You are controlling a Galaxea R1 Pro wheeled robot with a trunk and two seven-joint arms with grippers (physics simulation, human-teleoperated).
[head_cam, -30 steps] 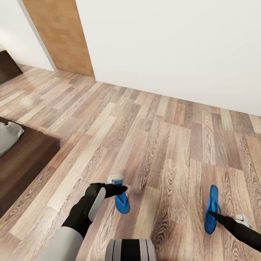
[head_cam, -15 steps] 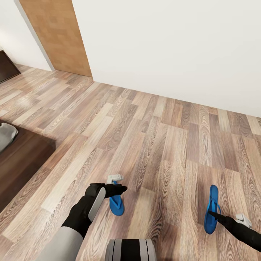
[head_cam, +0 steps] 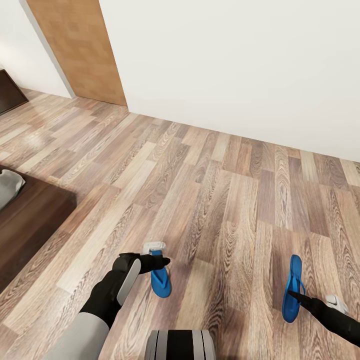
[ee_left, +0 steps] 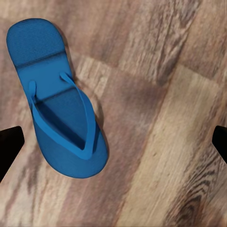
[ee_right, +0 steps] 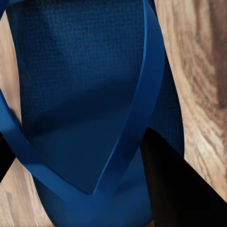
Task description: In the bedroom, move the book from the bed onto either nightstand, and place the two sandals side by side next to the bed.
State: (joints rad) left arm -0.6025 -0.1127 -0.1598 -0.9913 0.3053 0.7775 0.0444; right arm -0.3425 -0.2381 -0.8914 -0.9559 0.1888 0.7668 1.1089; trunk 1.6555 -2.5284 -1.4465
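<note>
While the head view is showing one sandal [head_cam: 160, 281] lying on the floor [head_cam: 225, 200] under the left gripper [head_cam: 156, 256] and the other sandal [head_cam: 292, 289] hanging from the right gripper [head_cam: 295, 296], the left wrist view is showing jaws spread wide above theirs, and the right wrist view is showing a finger [ee_right: 177, 189] hooking a strap, so next the held sandal seemingly needs placing beside its mate near the bed [head_cam: 30, 220].

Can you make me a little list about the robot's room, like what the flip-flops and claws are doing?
floor: brown wood planks
left sandal: blue, flat on the floor, below the left claw
left claw: open above that sandal, not touching it
right sandal: blue, held by its strap
right claw: fingers apart, one hooked at the strap
gap between sandals: wide, not side by side yet
bed: dark frame corner at the left edge
</note>
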